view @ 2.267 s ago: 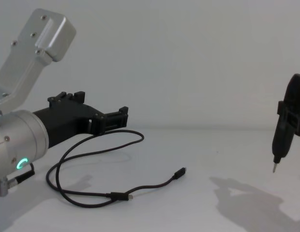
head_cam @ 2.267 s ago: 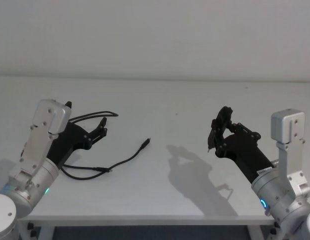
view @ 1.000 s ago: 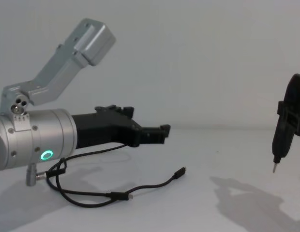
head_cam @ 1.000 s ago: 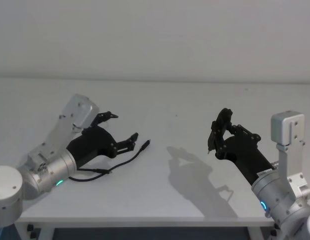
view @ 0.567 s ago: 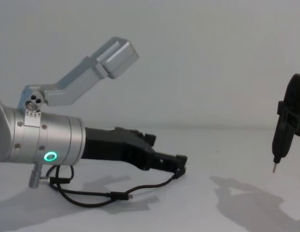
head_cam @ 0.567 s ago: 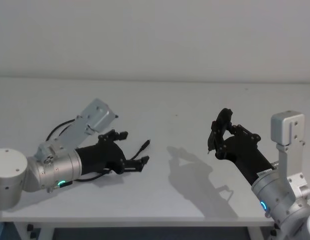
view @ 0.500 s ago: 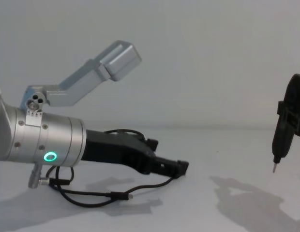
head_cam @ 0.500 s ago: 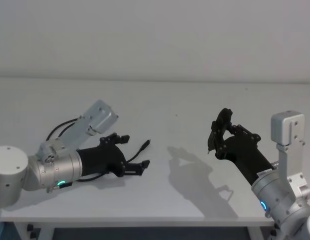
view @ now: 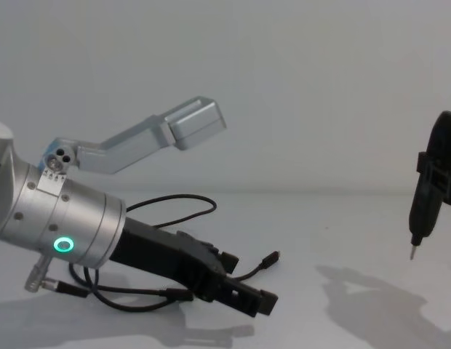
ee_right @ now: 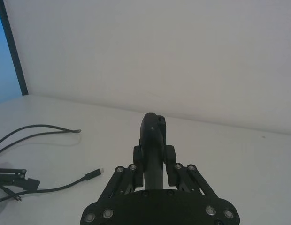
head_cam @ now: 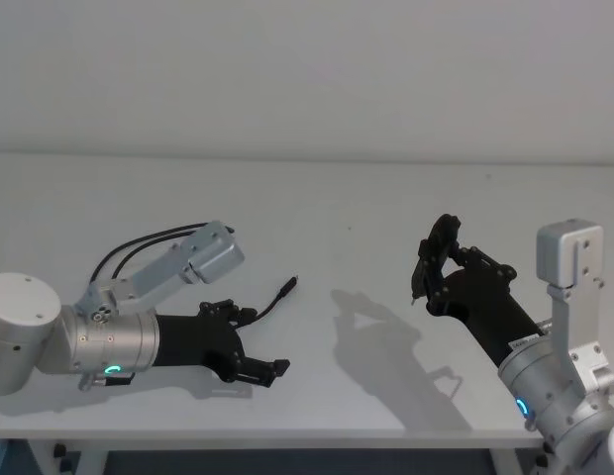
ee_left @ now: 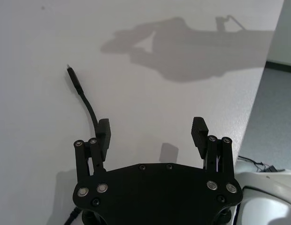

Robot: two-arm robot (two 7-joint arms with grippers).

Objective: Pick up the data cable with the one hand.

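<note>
The data cable point(head_cam: 264, 306) lies on the white table, a thin black lead whose small plug point(head_cam: 289, 286) points to the table's middle; its loop point(view: 174, 199) curls behind my left arm. My left gripper point(head_cam: 265, 341), black with a silver wrist and a glowing green ring, hovers low near the front edge, open and holding nothing. In the left wrist view the cable point(ee_left: 83, 97) runs past one finger point(ee_left: 104, 130) of the left gripper point(ee_left: 151, 129), outside the gap. The left gripper point(view: 247, 282) sits just in front of the plug point(view: 270, 258).
My right gripper point(head_cam: 433, 259) hangs still above the table's right side, shut on a black pointed tool point(ee_right: 152, 135) whose tip point(view: 412, 251) points down. The table's front edge point(head_cam: 287, 430) runs close below the left gripper. A bare wall stands behind.
My left gripper has swung down and toward the table's front edge, dropping from beside the plug to a spot in front of it, still open. The cable and the right arm have not moved.
</note>
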